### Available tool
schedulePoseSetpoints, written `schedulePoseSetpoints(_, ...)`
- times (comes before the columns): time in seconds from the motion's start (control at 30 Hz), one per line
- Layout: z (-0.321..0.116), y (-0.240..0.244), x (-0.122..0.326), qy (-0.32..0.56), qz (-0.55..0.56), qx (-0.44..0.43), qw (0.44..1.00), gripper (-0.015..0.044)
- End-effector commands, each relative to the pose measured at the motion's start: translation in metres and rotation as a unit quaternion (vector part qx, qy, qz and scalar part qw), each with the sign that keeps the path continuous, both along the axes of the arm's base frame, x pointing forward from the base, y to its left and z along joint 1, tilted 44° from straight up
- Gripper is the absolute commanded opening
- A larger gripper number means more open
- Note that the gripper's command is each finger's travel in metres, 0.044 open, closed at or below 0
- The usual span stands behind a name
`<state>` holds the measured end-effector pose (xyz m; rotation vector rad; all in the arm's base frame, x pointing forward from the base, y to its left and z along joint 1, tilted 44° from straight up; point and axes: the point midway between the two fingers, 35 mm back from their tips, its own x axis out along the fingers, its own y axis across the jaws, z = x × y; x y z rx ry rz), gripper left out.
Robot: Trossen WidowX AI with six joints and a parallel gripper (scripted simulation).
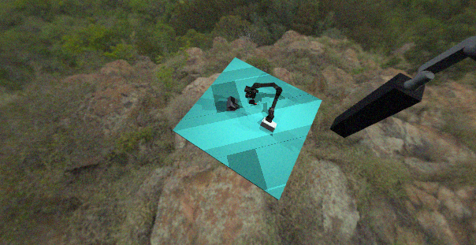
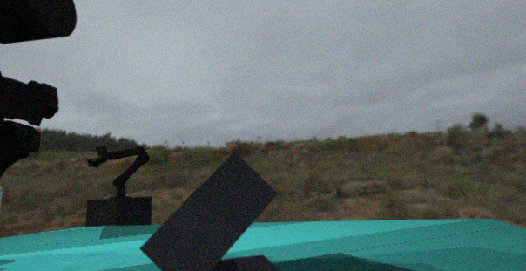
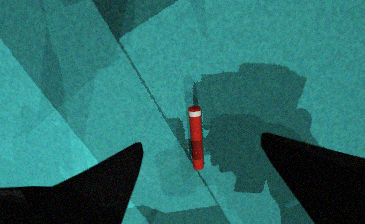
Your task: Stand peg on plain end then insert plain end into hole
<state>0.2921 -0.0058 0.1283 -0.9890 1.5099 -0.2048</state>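
Observation:
The red peg (image 3: 196, 135) (image 1: 255, 104) lies on the table, its white band near the upper end in the wrist view. My gripper (image 3: 201, 143) is open, with its fingertips wide apart to either side of the peg and nothing between them. It is above the peg; the height is hard to tell. The dark sloped panel (image 1: 232, 104) (image 2: 213, 214) stands on the table, left of the gripper in the top view. Its hole cannot be made out in either the top or the exterior view, and the panel is outside the wrist view.
The turquoise table (image 1: 213, 136) (image 2: 392, 232) carries patchy shadows and ends at straight edges. My arm's white base (image 1: 269, 124) stands on it. A second dark arm on a black block (image 1: 374, 107) (image 2: 118, 212) stands away from the table. Parts of my arm show at the exterior view's left edge.

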Motion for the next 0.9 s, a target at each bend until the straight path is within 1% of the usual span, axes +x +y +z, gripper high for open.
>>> schedulePoseSetpoints(0.0,-0.005,-0.004,0.001,0.004,0.000,-0.003,1.000,0.0440)
schedulePoseSetpoints(0.87,-0.035,-0.033,0.006,0.003,0.000,-0.004,1.000,0.0440)
